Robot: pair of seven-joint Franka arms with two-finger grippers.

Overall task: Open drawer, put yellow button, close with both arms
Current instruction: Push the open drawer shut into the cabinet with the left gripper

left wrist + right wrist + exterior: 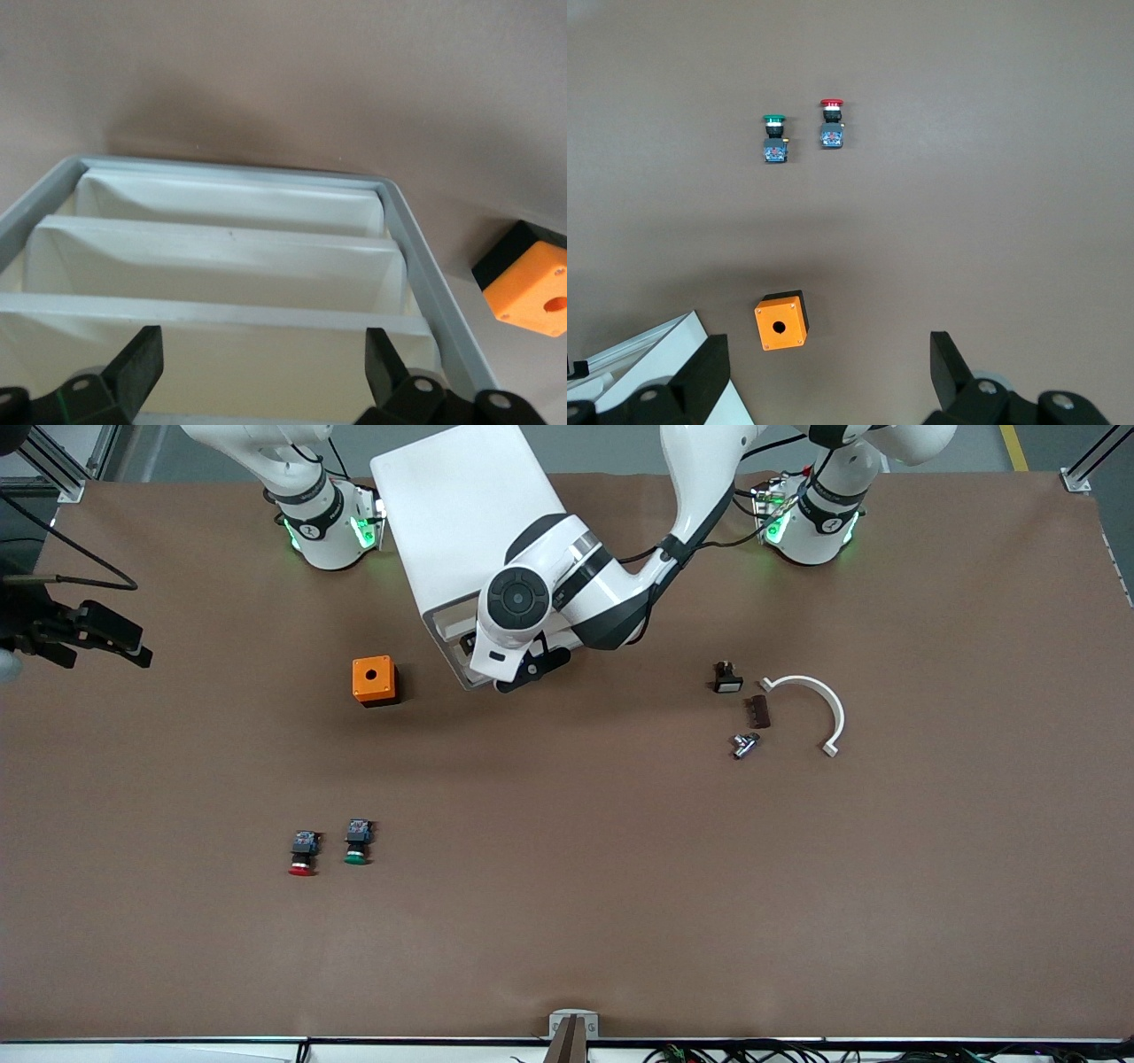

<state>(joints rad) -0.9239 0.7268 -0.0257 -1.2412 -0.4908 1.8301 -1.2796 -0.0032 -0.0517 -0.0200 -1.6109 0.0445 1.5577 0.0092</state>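
**Drawer** [266,345]: uppermost white tray in the front of the white cabinet [461,514], which stands at the robots' edge of the table between the two bases. In the left wrist view the stacked tray fronts show inside a grey frame. Whether the top one is pulled out cannot be told.

**Yellow button:** hidden in all three views; its place cannot be told.

**Left gripper** [261,376]: at the cabinet's front, over the top tray. Fingers [137,363] spread wide, one toward each end of the tray, pinching nothing.

**Right gripper** [824,381]: raised over the brown table [620,921], near its side edge, well away from the cabinet and the orange box. Fingers [948,363] spread wide, empty. This arm is moving slowly.

**Orange box with a round hole** [375,680]: just beside the cabinet's front, toward the right arm's end.

**Red-capped switch** [303,853] and **green-capped switch** [357,842]: side by side, apart, well nearer the front camera than the box, caps toward that camera.

**Small parts,** toward the left arm's end:
- black part [727,678]
- brown strip [758,711]
- metal fitting [744,744]
- white curved bracket [811,700], beside the other three
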